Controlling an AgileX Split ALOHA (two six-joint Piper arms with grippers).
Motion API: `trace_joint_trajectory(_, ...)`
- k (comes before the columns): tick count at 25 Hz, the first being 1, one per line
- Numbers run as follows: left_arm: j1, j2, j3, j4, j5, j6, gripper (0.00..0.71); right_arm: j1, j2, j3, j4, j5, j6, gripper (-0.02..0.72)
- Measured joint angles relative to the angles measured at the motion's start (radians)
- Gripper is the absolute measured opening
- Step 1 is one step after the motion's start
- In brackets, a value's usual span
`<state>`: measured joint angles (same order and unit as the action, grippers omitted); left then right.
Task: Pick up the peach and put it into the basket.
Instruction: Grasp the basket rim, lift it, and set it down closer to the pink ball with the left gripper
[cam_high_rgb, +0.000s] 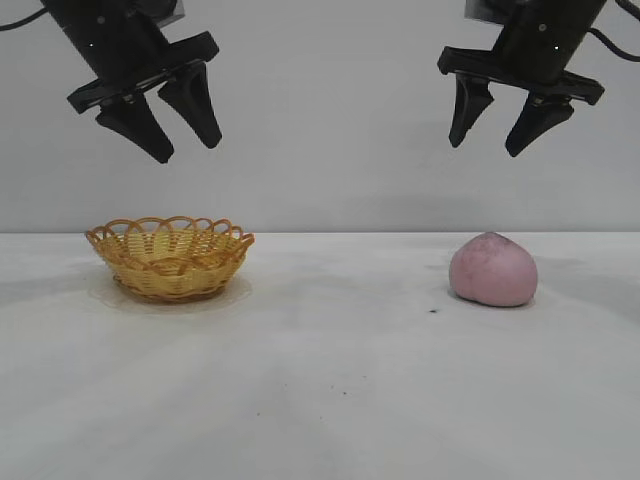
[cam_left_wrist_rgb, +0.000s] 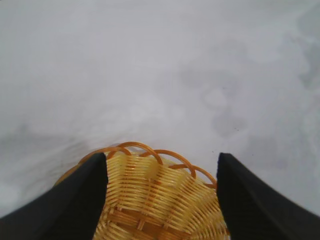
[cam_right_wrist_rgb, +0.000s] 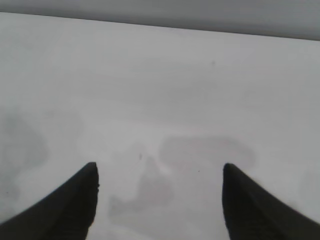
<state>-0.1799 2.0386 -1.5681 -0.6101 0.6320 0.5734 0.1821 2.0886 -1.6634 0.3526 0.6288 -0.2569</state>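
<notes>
White table (cam_high_rgb: 330, 400), grey wall behind; 1 peach (cam_high_rgb: 493, 269) sits at right w/ its blunt tip up, 1 basket (cam_high_rgb: 170, 258) upright at left, well apart. Left gripper (cam_high_rgb: 185, 140) hangs spread above basket, right gripper (cam_high_rgb: 490, 140) spread above peach. Left wrist cam shows basket weave betw its fingers (cam_left_wrist_rgb: 75, 200); right wrist cam only bare table, no peach.

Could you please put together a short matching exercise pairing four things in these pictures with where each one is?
Things:
1. peach
2. basket
3. left gripper
4. right gripper

Places:
A. open, in the air above the basket
B. on the table's left side
C. open, in the air above the peach
D. on the table's right side

Pairs: 1-D, 2-B, 3-A, 4-C
</notes>
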Motion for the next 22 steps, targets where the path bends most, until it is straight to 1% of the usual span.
trace_joint_trajectory(14,0.000,0.000,0.000,0.004,0.000,0.000,0.417,0.000,0.000,0.000,-0.002,0.002,0.000,0.454)
trace_joint_trajectory(17,0.000,-0.007,0.000,0.062,0.022,0.000,0.417,0.000,0.000,0.000,-0.002,0.012,0.000,0.454)
trace_joint_trajectory(21,0.000,-0.038,-0.002,0.203,0.081,0.000,0.417,0.000,0.000,0.000,-0.002,0.024,0.000,0.454)
trace_joint_trajectory(22,0.000,-0.048,-0.014,0.245,0.112,0.000,0.417,0.000,0.000,0.000,-0.002,0.024,0.000,0.454)
